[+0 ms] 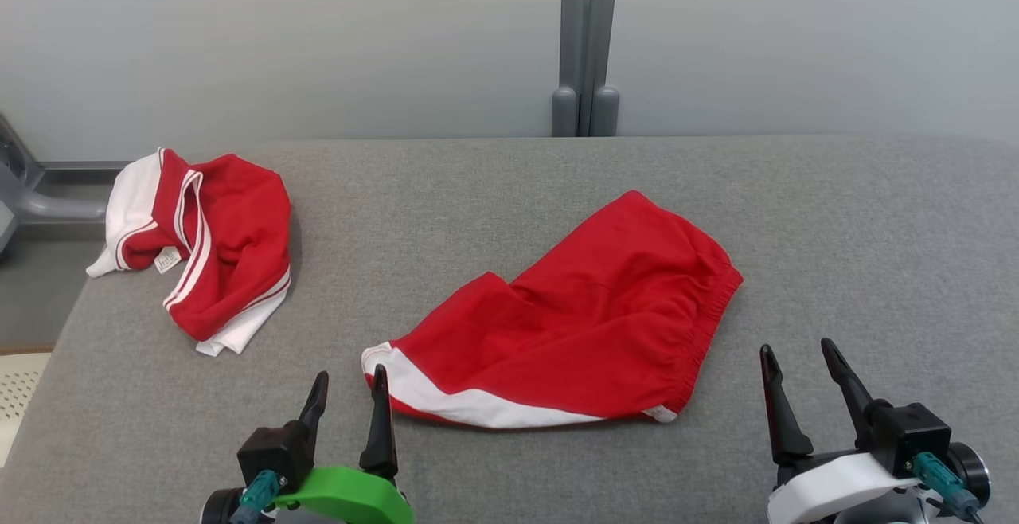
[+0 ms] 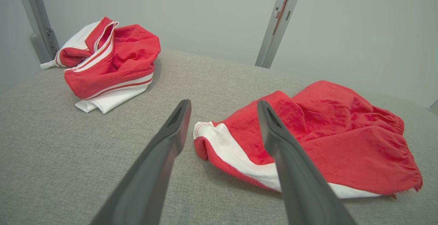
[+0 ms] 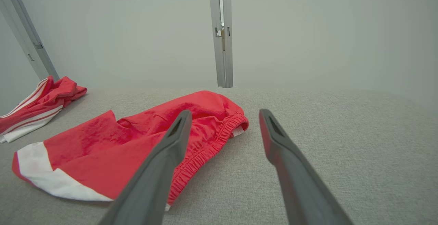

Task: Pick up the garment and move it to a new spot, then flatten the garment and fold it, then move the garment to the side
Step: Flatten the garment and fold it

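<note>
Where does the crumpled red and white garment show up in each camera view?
Head view: crumpled garment at upper left, left of the red shorts.
Left wrist view: upper left, above the shorts.
Right wrist view: far left edge, partly cut off.
Shared landmark: the grey post on the back wall, behind the shorts.

I count two garments lying on one grey desk: one pair of red shorts with one white stripe along the leg, and one crumpled red-and-white piece. I have two grippers in front of me, my left gripper and my right gripper, each with two long dark fingers, so four fingers altogether. Behind the desk I count two upright metal posts, a middle post and a corner post.
</note>
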Tool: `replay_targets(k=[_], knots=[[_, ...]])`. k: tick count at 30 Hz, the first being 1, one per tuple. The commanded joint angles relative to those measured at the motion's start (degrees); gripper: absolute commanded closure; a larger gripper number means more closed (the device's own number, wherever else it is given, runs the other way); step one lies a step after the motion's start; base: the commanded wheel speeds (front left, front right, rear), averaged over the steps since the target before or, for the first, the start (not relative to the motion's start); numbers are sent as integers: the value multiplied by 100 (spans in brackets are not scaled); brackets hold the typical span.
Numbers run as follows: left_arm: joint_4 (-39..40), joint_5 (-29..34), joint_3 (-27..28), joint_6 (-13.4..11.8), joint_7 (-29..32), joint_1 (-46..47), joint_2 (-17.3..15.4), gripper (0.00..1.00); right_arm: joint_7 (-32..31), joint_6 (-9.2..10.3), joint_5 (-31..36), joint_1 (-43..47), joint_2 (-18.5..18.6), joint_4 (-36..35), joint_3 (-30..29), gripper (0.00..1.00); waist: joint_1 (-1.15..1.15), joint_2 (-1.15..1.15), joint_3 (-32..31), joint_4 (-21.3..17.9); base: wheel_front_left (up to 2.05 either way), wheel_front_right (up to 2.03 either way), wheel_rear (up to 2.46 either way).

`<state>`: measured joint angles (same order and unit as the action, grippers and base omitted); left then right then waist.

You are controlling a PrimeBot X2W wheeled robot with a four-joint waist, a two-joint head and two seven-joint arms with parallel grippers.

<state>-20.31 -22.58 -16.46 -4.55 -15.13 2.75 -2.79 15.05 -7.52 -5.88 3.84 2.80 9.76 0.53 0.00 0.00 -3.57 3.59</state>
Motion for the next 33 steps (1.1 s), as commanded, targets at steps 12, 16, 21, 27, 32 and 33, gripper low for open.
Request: replay_targets(k=[12, 16, 21, 27, 32, 33], knots=[[5, 14, -12, -39, -3, -68, -19, 0, 20, 6, 22, 127, 15, 351, 233, 0, 0, 0, 60, 64, 0, 0, 0], [-17, 24, -31, -33, -3, -11, -19, 0, 20, 6, 69, 122, 18, 850, 607, 0, 0, 0, 150, 163, 0, 0, 0], [-45, 65, 6, -19, -3, 74, -19, 0, 20, 6, 8, -141, 17, 1447, 906, 0, 0, 0, 275, 312, 0, 0, 0], [-82, 137, 53, 13, -3, 149, -19, 0, 20, 6, -101, -443, 18, 1935, 967, 0, 0, 0, 389, 525, 0, 0, 0], [-109, 189, 114, 35, -3, 168, -19, 0, 20, 6, -57, -678, 19, 2294, 895, 0, 0, 0, 425, 640, 0, 0, 0], [-112, 200, 122, 34, -3, 173, -18, 0, 20, 6, -53, -696, 19, 2359, 879, 0, 0, 0, 428, 654, 0, 0, 0]])
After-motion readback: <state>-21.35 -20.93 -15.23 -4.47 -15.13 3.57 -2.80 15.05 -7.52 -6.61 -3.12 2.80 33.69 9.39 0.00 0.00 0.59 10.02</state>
